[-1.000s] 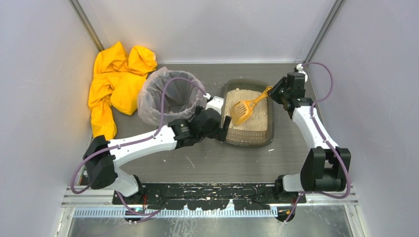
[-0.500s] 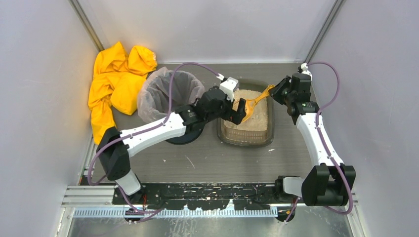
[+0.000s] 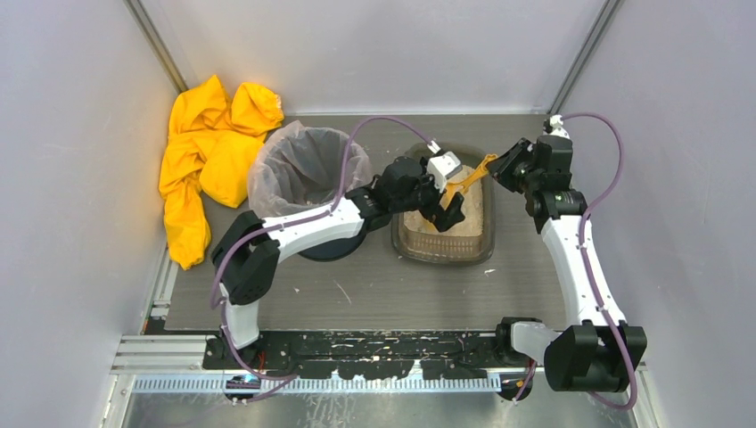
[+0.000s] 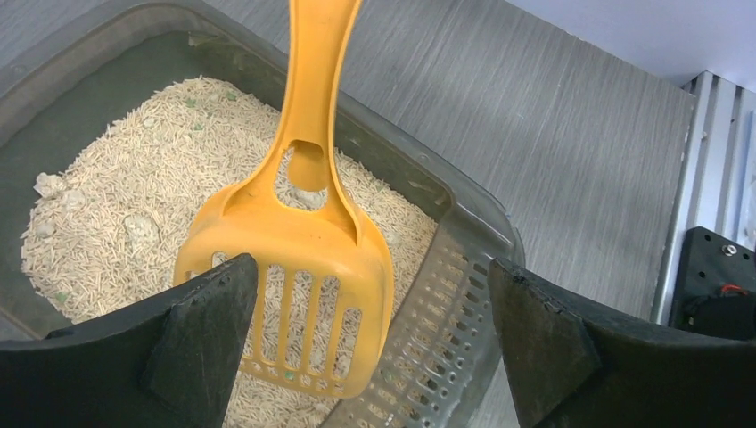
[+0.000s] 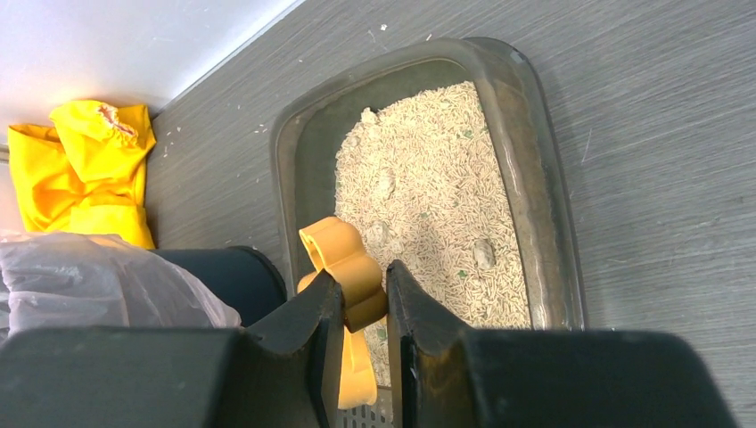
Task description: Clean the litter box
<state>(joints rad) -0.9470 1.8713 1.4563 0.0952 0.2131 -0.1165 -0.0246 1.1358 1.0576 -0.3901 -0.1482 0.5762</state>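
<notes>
The litter box (image 3: 446, 257) is a dark translucent tray of beige pellet litter at the table's centre right, also seen in the left wrist view (image 4: 464, 205) and the right wrist view (image 5: 553, 223). An orange slotted scoop (image 3: 470, 176) hangs tilted over the litter, head down. My right gripper (image 3: 501, 168) is shut on the end of its handle (image 5: 343, 259). My left gripper (image 3: 446, 209) hovers open over the box's near part, its jaws wide on either side of the scoop head (image 4: 303, 223) without touching it. A few pale clumps (image 5: 484, 253) lie in the litter.
A round bin with a clear bag liner (image 3: 308, 174) stands just left of the litter box. A crumpled yellow cloth (image 3: 209, 147) lies at the back left. Scattered litter grains dot the table in front of the box. Grey walls close in on both sides.
My left arm has swung right from beside the bin to above the litter box, near the scoop head. The right gripper rose a little, still holding the scoop handle.
</notes>
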